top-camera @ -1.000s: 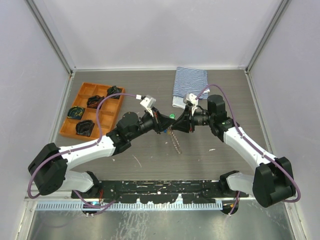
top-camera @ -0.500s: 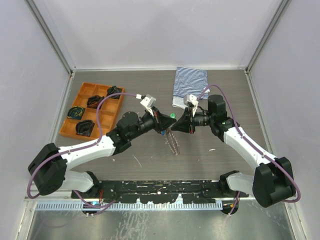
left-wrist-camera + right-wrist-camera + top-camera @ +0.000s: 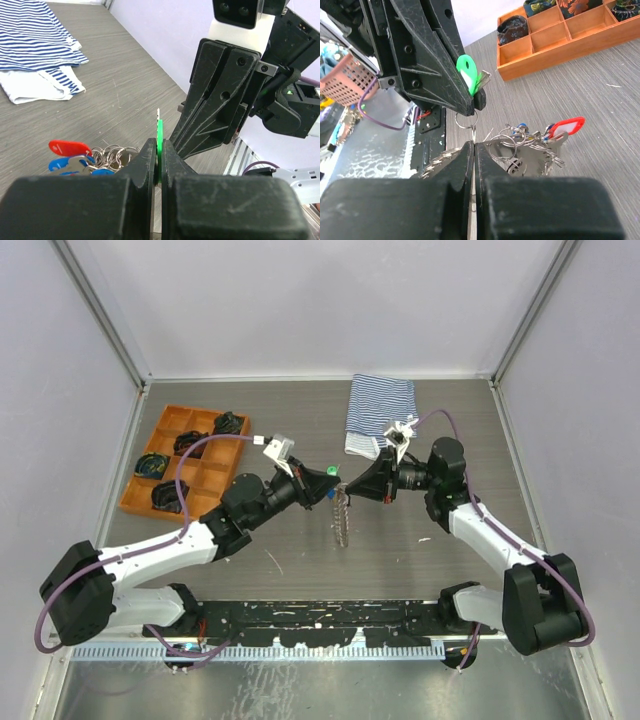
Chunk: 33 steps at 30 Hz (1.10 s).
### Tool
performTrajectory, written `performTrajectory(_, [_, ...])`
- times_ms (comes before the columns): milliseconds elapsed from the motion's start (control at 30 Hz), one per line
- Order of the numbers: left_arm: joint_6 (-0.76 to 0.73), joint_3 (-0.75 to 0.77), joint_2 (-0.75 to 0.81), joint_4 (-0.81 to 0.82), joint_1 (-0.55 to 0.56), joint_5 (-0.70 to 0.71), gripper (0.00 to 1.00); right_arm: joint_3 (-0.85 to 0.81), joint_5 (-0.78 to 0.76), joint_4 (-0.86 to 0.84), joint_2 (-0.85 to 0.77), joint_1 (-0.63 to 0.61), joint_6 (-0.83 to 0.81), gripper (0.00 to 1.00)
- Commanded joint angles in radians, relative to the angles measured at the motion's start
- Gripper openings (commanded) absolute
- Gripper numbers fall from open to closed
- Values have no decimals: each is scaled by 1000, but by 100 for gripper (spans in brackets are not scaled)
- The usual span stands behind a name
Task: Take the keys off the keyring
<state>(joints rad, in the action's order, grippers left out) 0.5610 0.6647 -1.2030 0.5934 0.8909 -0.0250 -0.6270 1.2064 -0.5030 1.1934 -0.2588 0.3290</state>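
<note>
1. The left gripper (image 3: 159, 152) is clamped tight on the green plastic-headed key (image 3: 159, 134), with only the key head's thickness between its fingers
2. The right gripper (image 3: 472, 150) sits at 3 o'clock of the left one in the top view, tips nearly touching. Its fingers are squeezed together on a thin bit of metal from the keyring with the grey-brown braided chain (image 3: 342, 520), right under the green key
3. That chain dangles toward 6 o'clock from where the 2 grippers meet, near the middle of the grey wood-grain table (image 3: 300, 410)
4. The red plastic-headed key (image 3: 567, 126) and the blue plastic-headed keys (image 3: 62, 164) are bunched on the tangle of metal rings, at 3 o'clock of the right fingers in the right wrist view
5. The orange wooden compartment tray (image 3: 170, 425) is out at 10 o'clock on the table, with dark bundles in a few slots
6. The blue-and-white striped cloth (image 3: 381, 410) lies folded at 1 o'clock, well apart from the grippers
</note>
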Motion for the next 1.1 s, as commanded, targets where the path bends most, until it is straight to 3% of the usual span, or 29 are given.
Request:
performTrajectory(0, [3, 17, 27, 72, 0, 53, 0, 22, -56, -224, -6, 19, 187, 1])
performTrajectory(367, [53, 56, -59, 85, 0, 51, 0, 99, -198, -356, 45, 24, 353, 0])
performTrajectory(767, [106, 50, -168, 124, 6, 149, 0, 165, -324, -426, 90, 55, 465, 1])
performTrajectory(933, [54, 47, -96, 24, 7, 157, 0, 120, -223, -389, 56, 85, 329, 1])
performTrajectory(1067, [-6, 67, 18, -202, -8, 135, 0, -4, -122, -51, -33, 100, 34, 1])
